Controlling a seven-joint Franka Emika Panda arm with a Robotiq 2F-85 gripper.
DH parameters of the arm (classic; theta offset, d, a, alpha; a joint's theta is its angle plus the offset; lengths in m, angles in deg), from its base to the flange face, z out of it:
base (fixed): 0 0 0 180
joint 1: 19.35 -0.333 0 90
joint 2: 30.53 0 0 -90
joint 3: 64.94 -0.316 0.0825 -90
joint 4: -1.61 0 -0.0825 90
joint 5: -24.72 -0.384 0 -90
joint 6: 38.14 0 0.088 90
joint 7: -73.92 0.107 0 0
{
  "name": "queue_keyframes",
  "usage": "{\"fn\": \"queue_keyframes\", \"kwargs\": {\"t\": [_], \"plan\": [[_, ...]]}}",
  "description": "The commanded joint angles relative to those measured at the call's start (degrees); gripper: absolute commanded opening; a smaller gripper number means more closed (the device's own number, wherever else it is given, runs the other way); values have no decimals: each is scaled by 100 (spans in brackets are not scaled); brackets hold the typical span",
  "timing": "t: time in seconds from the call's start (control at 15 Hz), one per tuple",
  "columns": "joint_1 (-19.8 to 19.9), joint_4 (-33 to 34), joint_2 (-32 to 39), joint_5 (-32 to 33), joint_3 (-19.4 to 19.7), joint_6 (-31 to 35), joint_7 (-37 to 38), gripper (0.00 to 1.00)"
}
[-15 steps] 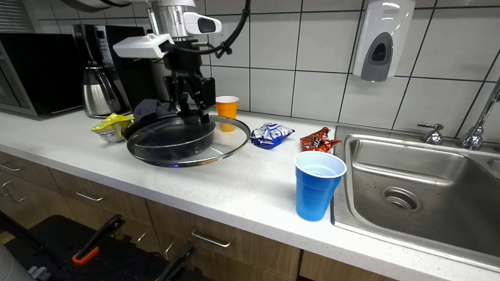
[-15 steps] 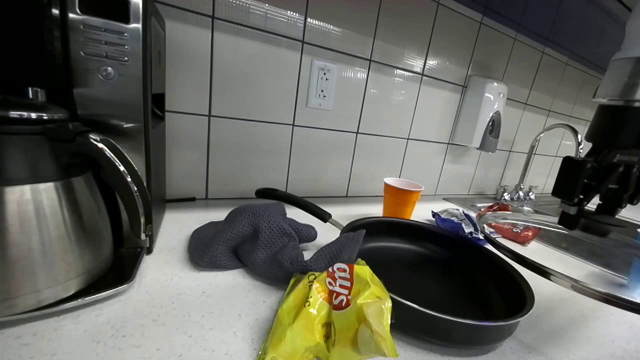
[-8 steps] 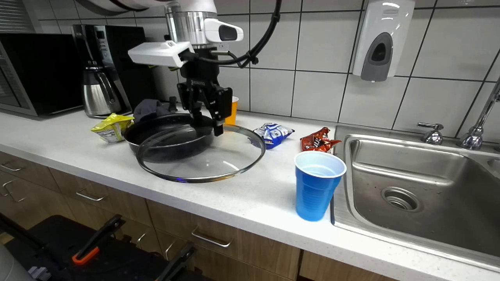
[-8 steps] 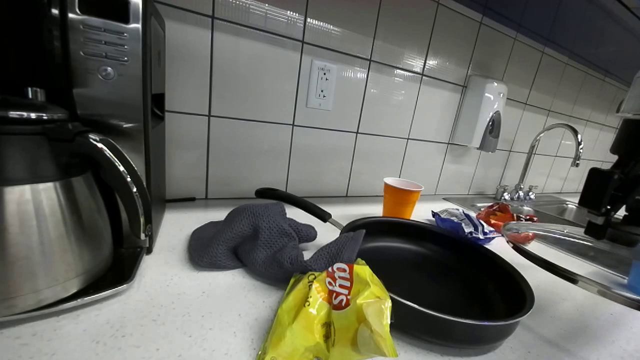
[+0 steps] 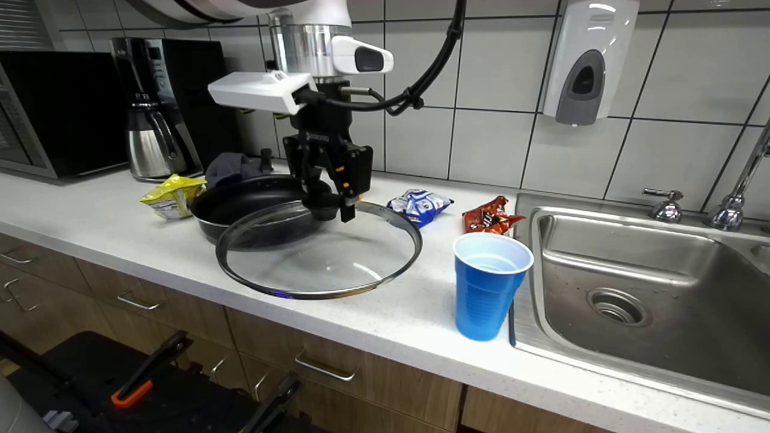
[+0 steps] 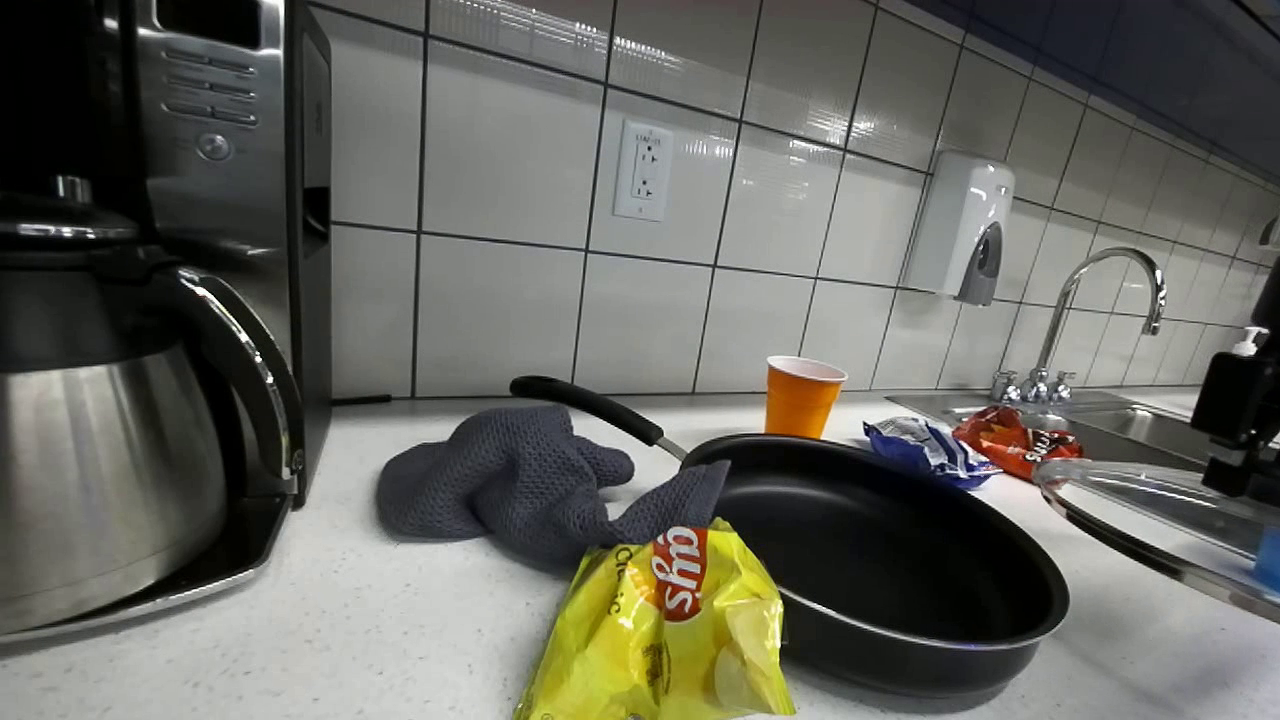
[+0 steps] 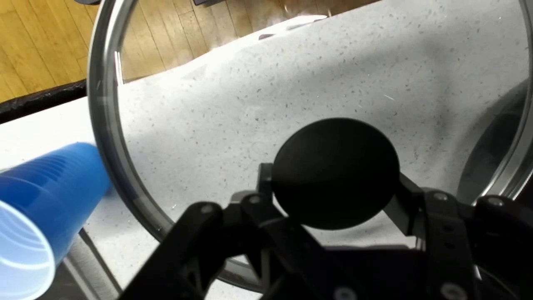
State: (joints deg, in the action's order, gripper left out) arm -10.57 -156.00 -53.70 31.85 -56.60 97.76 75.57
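On the speckled white counter [image 6: 400,620]: one black frying pan [image 6: 860,545], round, smooth-walled, its dark interior uncovered; one ribbed plastic blue cup [image 5: 487,297], upright beside the sink [image 5: 692,300], white-lined; one orange cup [image 6: 802,402], upright behind the pan, contents hidden; one dark grey textured cloth [image 6: 515,480], bunched; one crinkled, glossy yellow chip bag [image 6: 665,625], at the pan's side. Above the counter, between pan and blue cup: one round clear glass lid [image 5: 328,261], metal-rimmed, its disc-shaped black knob [image 7: 335,164] clasped in the gripper [image 7: 336,189].
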Motion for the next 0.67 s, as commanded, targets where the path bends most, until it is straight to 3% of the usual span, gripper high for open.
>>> {"fn": "queue_keyframes", "kwargs": {"t": [0.0, 0.6], "plan": [[125, -35, -124, 76, 13, 10, -262, 38], [135, -71, 109, 77, 43, 131, -346, 38]]}}
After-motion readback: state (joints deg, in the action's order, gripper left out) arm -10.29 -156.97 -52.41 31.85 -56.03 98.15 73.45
